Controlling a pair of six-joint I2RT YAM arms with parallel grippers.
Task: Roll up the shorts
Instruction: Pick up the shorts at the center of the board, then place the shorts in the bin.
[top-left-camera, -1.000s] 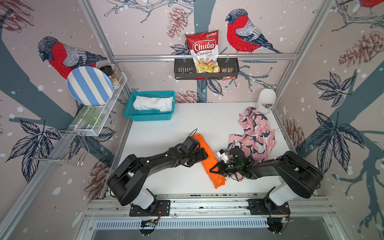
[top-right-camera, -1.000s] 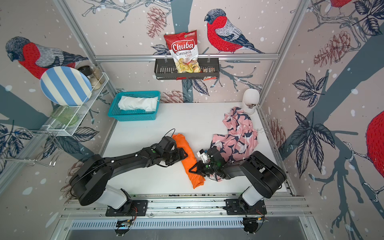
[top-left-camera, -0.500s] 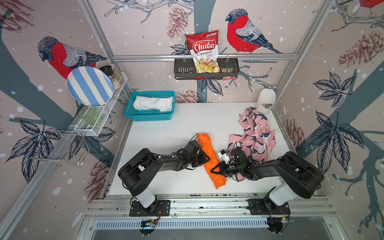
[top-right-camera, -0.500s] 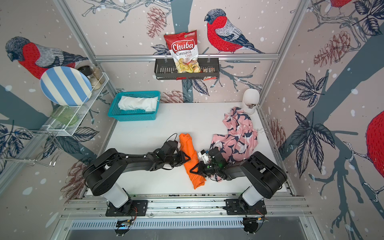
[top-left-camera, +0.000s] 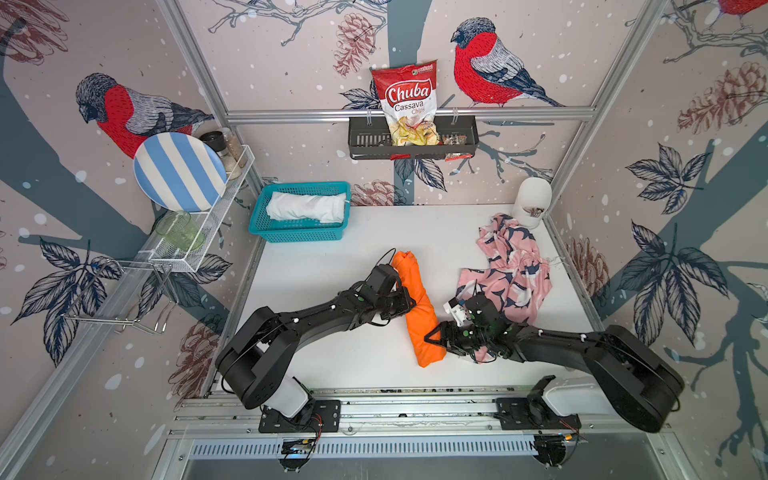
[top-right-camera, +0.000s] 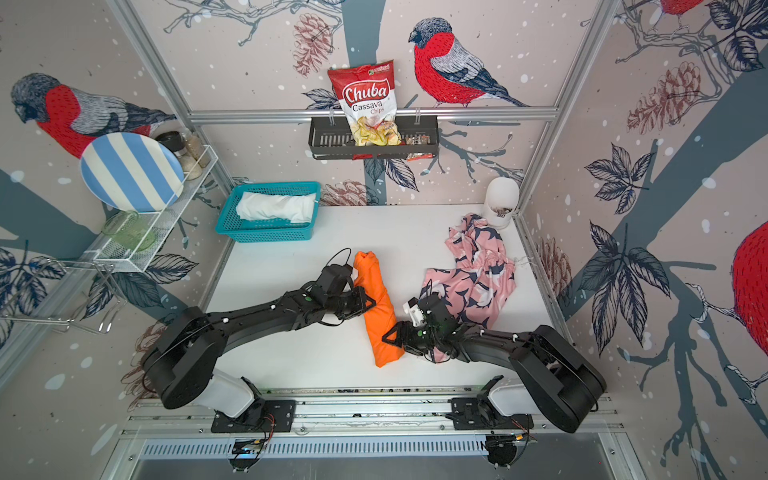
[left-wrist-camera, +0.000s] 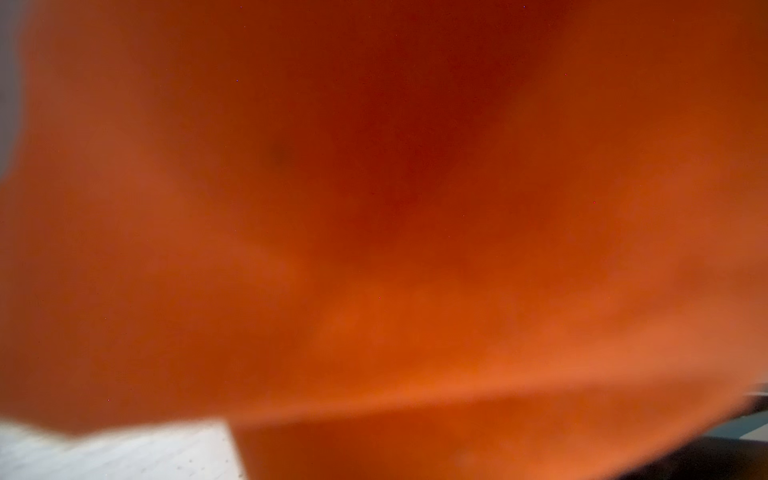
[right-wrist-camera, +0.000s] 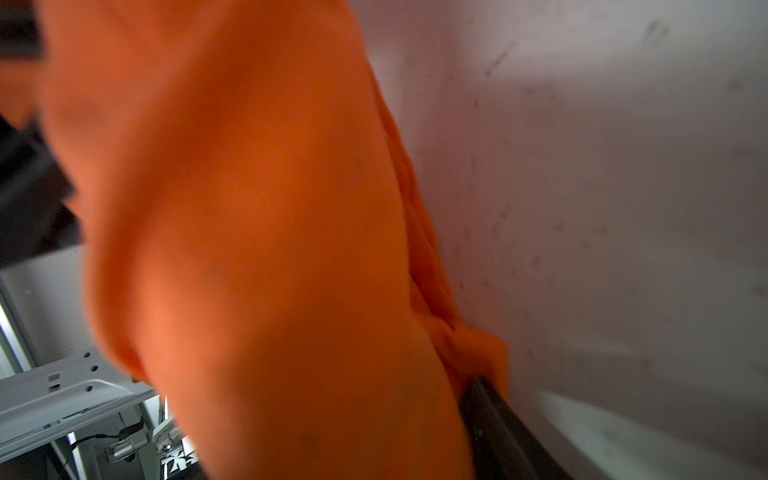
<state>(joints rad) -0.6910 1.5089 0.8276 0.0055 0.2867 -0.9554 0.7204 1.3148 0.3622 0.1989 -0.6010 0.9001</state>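
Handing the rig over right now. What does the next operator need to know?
Left claw: pressed against the side of the orange shorts; grip unclear.
Right claw: at the roll's near end; grip unclear.
Orange shorts: rolled, mid-table.
White shorts: rolled, in the teal basket.
Pink shorts: crumpled, far right.
Done: white; orange looks rolled.
Left: pink, probably after orange is put away.

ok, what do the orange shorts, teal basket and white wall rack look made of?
The orange shorts: soft cloth, matte; it creases and bunches into a roll. The teal basket: likely moulded plastic, with even colour and uniform lattice walls. The rack: thin white mesh and wire, probably coated metal; can't confirm.
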